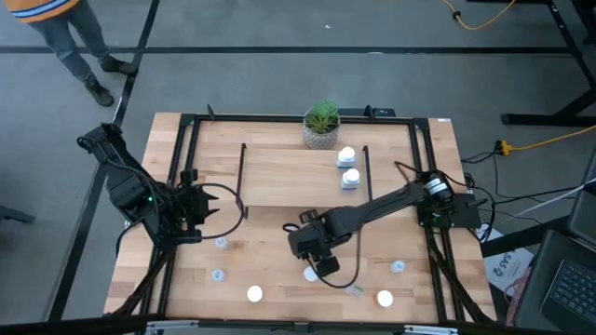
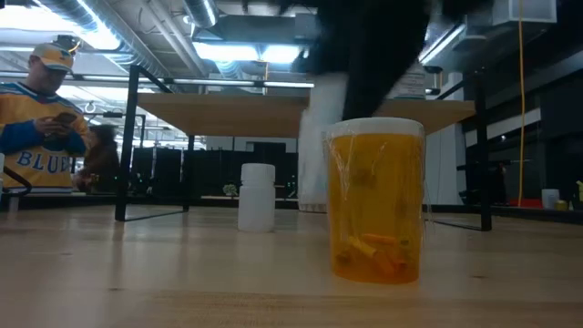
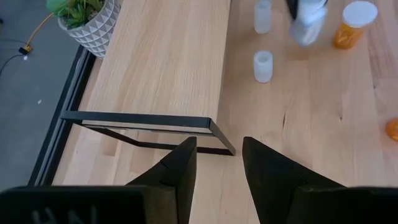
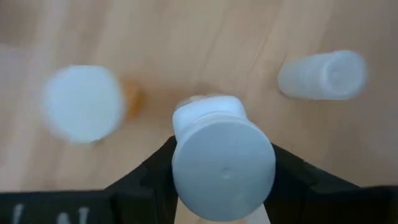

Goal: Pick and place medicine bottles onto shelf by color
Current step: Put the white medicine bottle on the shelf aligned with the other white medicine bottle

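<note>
Right tool point(image 4: 222, 180) clamps its dark fingers around a white, round-capped medicine bottle point(image 4: 221, 158) standing upright.

Overhead view straight down, low view level across the table point(image 1: 279, 186), both wrist views close above it.

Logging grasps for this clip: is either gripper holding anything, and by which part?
The right gripper has its fingers on either side of a white bottle, near its cap; a firm hold cannot be told. The left gripper holds nothing.
</note>
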Robot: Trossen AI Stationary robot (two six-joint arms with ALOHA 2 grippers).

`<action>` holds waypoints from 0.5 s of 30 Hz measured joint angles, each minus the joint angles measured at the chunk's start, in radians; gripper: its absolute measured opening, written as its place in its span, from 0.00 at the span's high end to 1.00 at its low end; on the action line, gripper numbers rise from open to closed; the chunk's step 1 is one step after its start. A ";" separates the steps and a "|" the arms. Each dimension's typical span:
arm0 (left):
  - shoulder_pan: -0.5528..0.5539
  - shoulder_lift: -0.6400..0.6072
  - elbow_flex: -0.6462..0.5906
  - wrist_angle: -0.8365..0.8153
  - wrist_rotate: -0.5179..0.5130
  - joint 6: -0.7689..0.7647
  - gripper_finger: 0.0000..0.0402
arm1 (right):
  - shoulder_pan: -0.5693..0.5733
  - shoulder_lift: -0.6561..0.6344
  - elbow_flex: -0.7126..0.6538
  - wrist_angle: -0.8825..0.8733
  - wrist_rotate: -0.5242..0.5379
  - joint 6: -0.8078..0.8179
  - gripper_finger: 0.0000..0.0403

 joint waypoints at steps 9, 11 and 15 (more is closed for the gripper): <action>0.000 0.000 0.000 0.000 -0.002 0.000 0.69 | 0.044 -0.085 0.345 -0.484 0.088 0.145 0.57; 0.000 0.000 0.000 0.000 -0.003 0.000 0.69 | 0.056 -0.107 0.398 -0.571 0.107 0.177 0.57; 0.000 0.000 0.000 0.000 -0.003 0.000 0.69 | 0.085 -0.203 0.404 -0.584 0.208 0.215 0.57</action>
